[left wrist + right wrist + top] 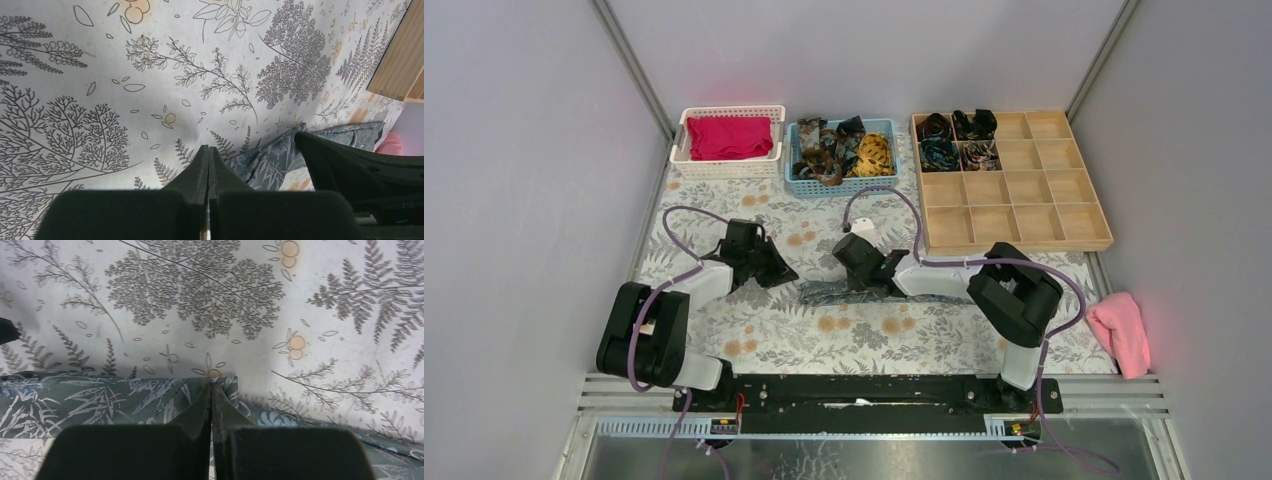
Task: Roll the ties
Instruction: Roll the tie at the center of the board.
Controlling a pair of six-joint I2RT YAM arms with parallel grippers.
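A grey-teal leaf-patterned tie (824, 293) lies flat along the middle of the floral tablecloth. It also shows in the left wrist view (272, 162) and the right wrist view (100, 400). My right gripper (856, 280) (211, 386) is shut at the far edge of a folded-over corner of the tie, and the fabric puckers at its tips. My left gripper (786, 274) (208, 148) is shut and empty, its tips on the bare cloth just left of the tie's end. Several loose ties (842, 150) fill a blue basket. Several coiled ties (954, 140) sit in the wooden tray's far-left compartments.
The wooden compartment tray (1044, 215) stands at the back right, and its corner shows in the left wrist view (400, 65). A white basket (684, 128) holding a magenta cloth is at the back left. A pink cloth (1121, 330) lies at the right edge.
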